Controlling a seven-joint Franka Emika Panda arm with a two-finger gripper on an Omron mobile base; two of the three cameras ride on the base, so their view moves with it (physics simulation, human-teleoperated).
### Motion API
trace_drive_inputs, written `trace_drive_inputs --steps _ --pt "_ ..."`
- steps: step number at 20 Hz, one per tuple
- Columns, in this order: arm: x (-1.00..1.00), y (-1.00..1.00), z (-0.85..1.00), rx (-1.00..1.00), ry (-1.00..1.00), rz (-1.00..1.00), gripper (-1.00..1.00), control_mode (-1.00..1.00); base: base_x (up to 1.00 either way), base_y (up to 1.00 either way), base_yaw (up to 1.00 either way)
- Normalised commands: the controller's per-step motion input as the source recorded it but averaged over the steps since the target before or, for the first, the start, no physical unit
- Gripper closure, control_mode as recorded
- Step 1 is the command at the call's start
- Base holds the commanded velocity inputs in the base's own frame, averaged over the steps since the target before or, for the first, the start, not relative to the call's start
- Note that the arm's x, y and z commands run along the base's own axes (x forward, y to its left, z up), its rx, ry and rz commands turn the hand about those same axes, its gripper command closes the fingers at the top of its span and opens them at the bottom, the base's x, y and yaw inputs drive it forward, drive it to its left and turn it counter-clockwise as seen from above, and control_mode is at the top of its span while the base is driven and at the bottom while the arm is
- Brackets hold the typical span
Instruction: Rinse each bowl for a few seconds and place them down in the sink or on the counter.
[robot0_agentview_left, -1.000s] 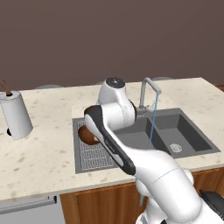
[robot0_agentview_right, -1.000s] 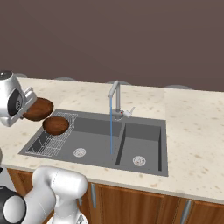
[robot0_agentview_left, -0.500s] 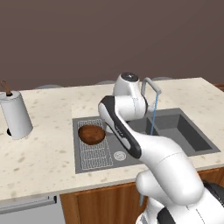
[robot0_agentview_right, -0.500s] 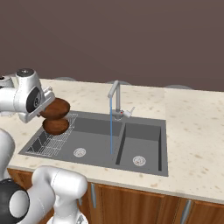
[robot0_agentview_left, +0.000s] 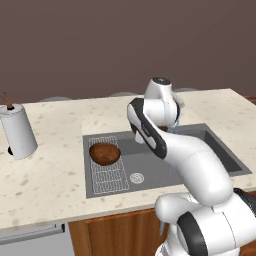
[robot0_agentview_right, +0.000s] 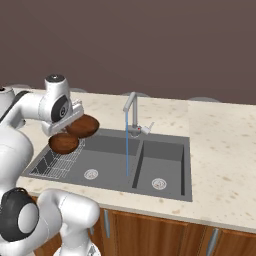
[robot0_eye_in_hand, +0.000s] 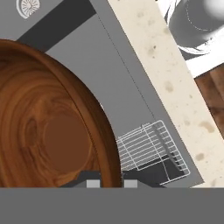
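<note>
My gripper (robot0_agentview_right: 76, 119) is shut on the rim of one dark wooden bowl (robot0_agentview_right: 83, 126), held tilted above the left basin of the sink (robot0_agentview_right: 110, 150). In the hand view that bowl (robot0_eye_in_hand: 48, 131) covers the left side, with my gripper (robot0_eye_in_hand: 109, 181) clamped at its rim. The second bowl (robot0_agentview_left: 104, 152) rests upright on the wire grid (robot0_agentview_left: 107, 172) at the sink's left end, just below and left of the held one (robot0_agentview_right: 63, 143). The faucet (robot0_agentview_right: 131, 102) runs a thin water stream (robot0_agentview_right: 127, 150), which falls to the right of the held bowl without touching it.
A tall white cylinder with a brown stick (robot0_agentview_left: 19, 132) stands on the beige counter (robot0_agentview_left: 50, 175) left of the sink. The right basin (robot0_agentview_right: 162, 165) has a round drain. Counter stretches wide to the right (robot0_agentview_right: 220, 150).
My arm has swung right from the sink's left end, carrying the held bowl off the grid area toward the water stream. The other bowl stays on the grid.
</note>
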Motion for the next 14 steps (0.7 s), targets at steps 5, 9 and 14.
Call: trace_drive_inputs --steps 5,9,14 --pt "0.33 -0.49 -0.05 0.0 0.08 -0.12 1.0 -1.0 0.0 0.0 0.0" --pt "0.2 -0.37 -0.11 -0.02 0.0 -0.11 1.0 -1.0 0.0 0.0 0.0" --pt "0.23 -0.36 -0.18 -0.01 0.0 -0.1 1.0 -1.0 0.0 0.0 0.0"
